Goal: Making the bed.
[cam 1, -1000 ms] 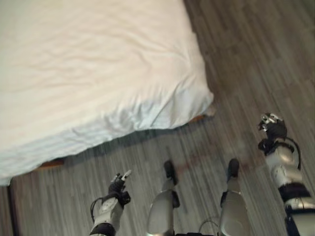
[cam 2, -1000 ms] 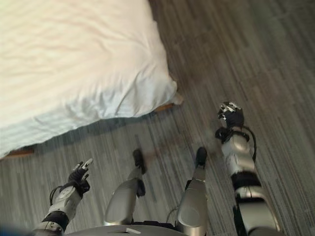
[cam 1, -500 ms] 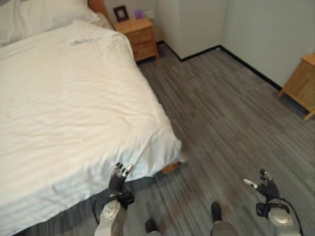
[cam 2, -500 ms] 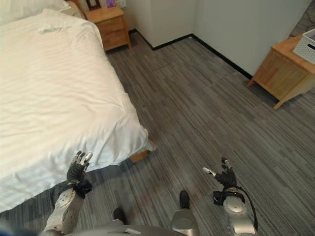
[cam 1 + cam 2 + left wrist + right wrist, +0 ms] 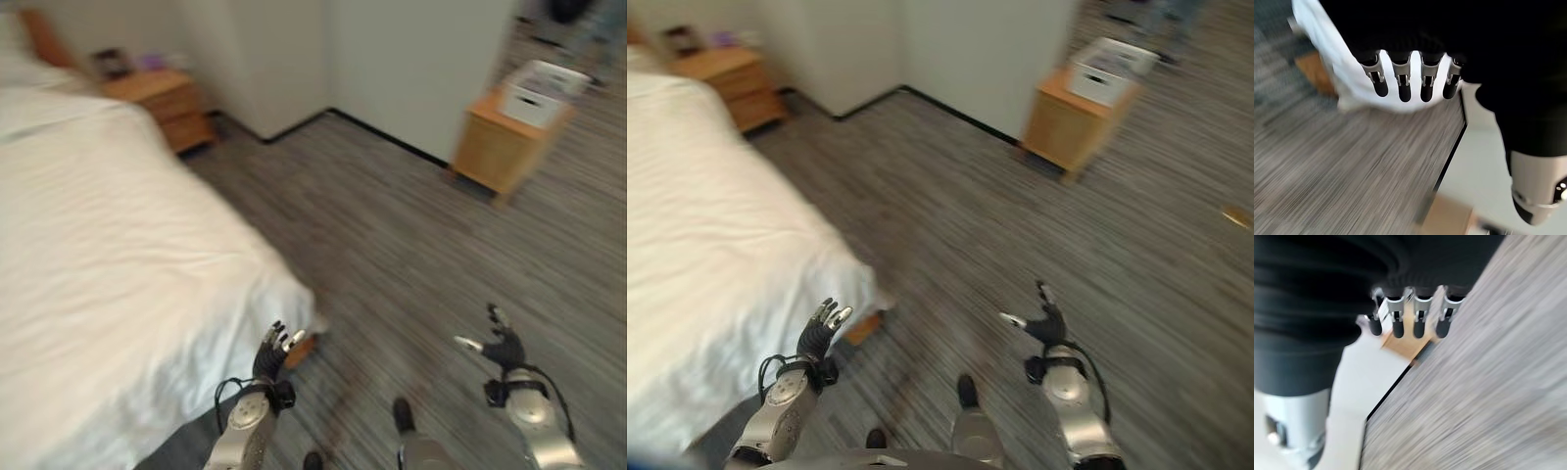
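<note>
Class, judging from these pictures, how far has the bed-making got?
Looks done: the white cover lies spread over the bed, draping its corner. In hand: nothing; the left robot hand and right robot hand are open above the floor. Left: cannot tell; the bed's head is blurred.

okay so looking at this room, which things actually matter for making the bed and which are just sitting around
For the job:
- bed with its white sheet, corner hanging near the floor
- left hand, open, by that corner
- right hand, open, over the floor

Just sitting around:
- nightstand beside the bed
- wooden cabinet by the wall
- white basket on the cabinet
</note>
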{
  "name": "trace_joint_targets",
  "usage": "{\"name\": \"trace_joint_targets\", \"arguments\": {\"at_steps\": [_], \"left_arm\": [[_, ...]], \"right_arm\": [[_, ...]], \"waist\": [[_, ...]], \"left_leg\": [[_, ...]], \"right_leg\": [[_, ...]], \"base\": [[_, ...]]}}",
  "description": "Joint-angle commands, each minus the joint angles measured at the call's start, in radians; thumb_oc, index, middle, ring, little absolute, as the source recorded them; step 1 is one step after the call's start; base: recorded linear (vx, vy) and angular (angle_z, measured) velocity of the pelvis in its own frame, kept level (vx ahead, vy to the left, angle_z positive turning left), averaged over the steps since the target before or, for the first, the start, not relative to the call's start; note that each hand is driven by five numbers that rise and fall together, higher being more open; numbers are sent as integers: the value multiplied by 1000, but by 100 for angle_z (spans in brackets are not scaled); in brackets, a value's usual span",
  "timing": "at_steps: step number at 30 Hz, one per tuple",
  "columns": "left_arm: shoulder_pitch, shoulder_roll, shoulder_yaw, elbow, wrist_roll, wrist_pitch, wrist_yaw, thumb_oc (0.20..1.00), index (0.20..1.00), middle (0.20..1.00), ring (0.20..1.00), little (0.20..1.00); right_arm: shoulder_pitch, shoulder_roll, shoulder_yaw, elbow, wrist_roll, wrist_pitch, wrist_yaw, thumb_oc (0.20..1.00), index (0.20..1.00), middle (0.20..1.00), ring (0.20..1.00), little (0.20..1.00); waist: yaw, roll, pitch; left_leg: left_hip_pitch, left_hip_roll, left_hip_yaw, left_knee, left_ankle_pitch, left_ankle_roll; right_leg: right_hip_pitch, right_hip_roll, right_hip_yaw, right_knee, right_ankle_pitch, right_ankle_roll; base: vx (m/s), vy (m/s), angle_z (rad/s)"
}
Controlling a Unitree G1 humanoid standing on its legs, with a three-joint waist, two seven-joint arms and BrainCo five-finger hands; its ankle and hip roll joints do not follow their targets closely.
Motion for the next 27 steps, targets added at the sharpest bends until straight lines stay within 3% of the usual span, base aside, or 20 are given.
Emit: {"name": "trace_joint_targets", "arguments": {"at_steps": [1, 2, 3, 5, 8, 10, 11, 12, 13, 14, 15, 16, 17, 18, 21, 24, 27], "left_arm": [[-54, 39, 16, -48, 36, -38, -4, 1000, 1000, 1000, 1000, 1000], [-35, 47, 23, -73, 34, -34, -13, 1000, 1000, 1000, 1000, 1000], [-34, 47, 23, -74, 34, -34, -13, 1000, 1000, 1000, 1000, 1000], [-19, 50, 29, -87, 31, -29, -20, 1000, 1000, 1000, 1000, 1000], [-4, 44, 33, -74, 29, -27, -23, 1000, 1000, 1000, 1000, 1000], [-10, 33, 36, -63, 20, -34, -19, 1000, 1000, 1000, 1000, 1000], [-10, 30, 34, -69, 14, -43, -16, 1000, 1000, 1000, 1000, 1000], [-14, 28, 34, -76, 7, -49, -13, 1000, 1000, 1000, 1000, 1000], [-25, 20, 30, -84, 6, -53, -7, 1000, 1000, 1000, 1000, 1000], [-26, 20, 30, -84, 6, -53, -7, 1000, 1000, 1000, 1000, 1000], [-29, 16, 31, -84, 2, -55, 1, 1000, 1000, 1000, 1000, 1000], [-31, 8, 33, -87, -6, -59, 13, 1000, 1000, 1000, 1000, 1000], [-32, 2, 41, -92, -9, -63, 23, 1000, 1000, 1000, 1000, 1000], [-33, 3, 41, -92, -9, -63, 23, 1000, 1000, 1000, 1000, 1000], [-46, -3, 48, -77, 1, -63, 41, 1000, 1000, 1000, 1000, 1000], [-50, -13, 54, -61, 3, -64, 51, 1000, 1000, 1000, 1000, 1000], [-57, -17, 52, -50, 1, -67, 61, 1000, 1000, 1000, 1000, 1000]], "right_arm": [[-52, -57, -17, -70, -30, -44, -12, 1000, 1000, 1000, 1000, 1000], [-48, -66, -18, -67, -37, -37, -2, 1000, 1000, 1000, 1000, 1000], [-48, -65, -18, -67, -37, -37, -2, 1000, 1000, 1000, 1000, 1000], [-54, -76, -13, -63, -39, -27, 2, 1000, 1000, 1000, 1000, 1000], [-34, -86, -11, -71, -31, -19, 16, 1000, 1000, 1000, 1000, 1000], [-27, -95, -12, -69, -23, -19, 22, 1000, 1000, 1000, 1000, 1000], [-31, -108, -8, -76, -22, -20, 26, 1000, 1000, 1000, 1000, 1000], [-29, -118, -8, -88, -16, -23, 27, 1000, 1000, 1000, 1000, 1000], [-30, -144, -9, -95, -9, -30, 26, 1000, 1000, 1000, 1000, 1000], [-31, -144, -9, -95, -9, -30, 27, 1000, 1000, 1000, 1000, 1000], [-35, -153, -11, -92, -12, -27, 23, 1000, 1000, 1000, 1000, 1000], [-38, -161, -11, -93, -18, -23, 23, 1000, 1000, 1000, 1000, 1000], [-44, -168, -14, -99, -24, -16, 22, 1000, 1000, 1000, 1000, 1000], [-44, -168, -14, -99, -24, -16, 22, 1000, 1000, 1000, 1000, 1000], [-54, -173, -8, -87, -17, -17, 16, 1000, 1000, 1000, 1000, 1000], [-80, -176, 7, -58, -29, -15, 5, 1000, 1000, 1000, 1000, 1000], [-95, -179, 11, -48, -41, -14, -7, 1000, 1000, 1000, 1000, 1000]], "waist": [[37, 41, 33], [50, 37, 29], [52, 37, 30], [72, 34, 18], [65, 35, -1], [51, 46, -2], [47, 52, 7], [53, 53, 24], [76, 50, 59], [74, 53, 60], [93, 39, 72], [111, 35, 85], [132, 36, 93], [133, 32, 90], [156, 47, 77], [197, 77, 65], [216, 74, 66]], "left_leg": [[-6, 25, 8, -14, 12, -3], [12, 37, 68, -8, 3, -6], [14, 37, 71, -8, 2, -6], [24, 48, 133, 5, -4, -15], [48, 68, 175, 30, -18, -30], [41, 94, 185, 114, -39, -44], [25, 118, 186, 208, -23, -56], [-15, 150, 162, 336, 17, -66], [-95, 187, 79, 548, 112, -89], [-100, 192, 74, 556, 109, -92], [-156, 158, 13, 624, 129, -84], [-213, 114, -33, 660, 98, -74], [-279, 56, -64, 612, 56, -64], [-279, 51, -60, 603, 64, -62], [-293, 34, -39, 381, 45, -46], [-326, 18, -44, 96, 165, -65], [-369, 10, -65, 29, 195, -77]], "right_leg": [[91, -49, -185, 132, -101, 2], [112, -79, -228, 139, -98, 10], [112, -78, -225, 139, -98, 10], [138, -104, -307, 114, -86, 15], [145, -72, -290, 70, -88, 9], [163, -39, -272, 34, -102, -2], [181, -20, -259, 18, -116, -18], [202, 3, -245, 3, -127, -36], [254, 41, -222, -38, -146, -78], [256, 45, -225, -40, -146, -80], [273, 45, -204, -54, -149, -93], [294, 47, -172, -64, -160, -97], [317, 53, -122, -76, -173, -88], [312, 48, -121, -76, -171, -88], [347, 48, -88, -93, -197, -59], [408, 71, -66, -93, -250, -42], [443, 65, -60, -93, -279, -31]], "base": [[-43, -98, -101], [-23, -72, -100], [9, -85, -104], [54, -119, -117], [165, -211, -113], [134, -212, -52], [92, -184, -55], [159, -384, -70], [106, -303, -76], [101, -262, -101], [104, -88, -98], [256, -66, -113], [216, -12, -90], [262, 24, -116], [306, 55, -107], [426, 73, -79], [384, 63, -30]]}}
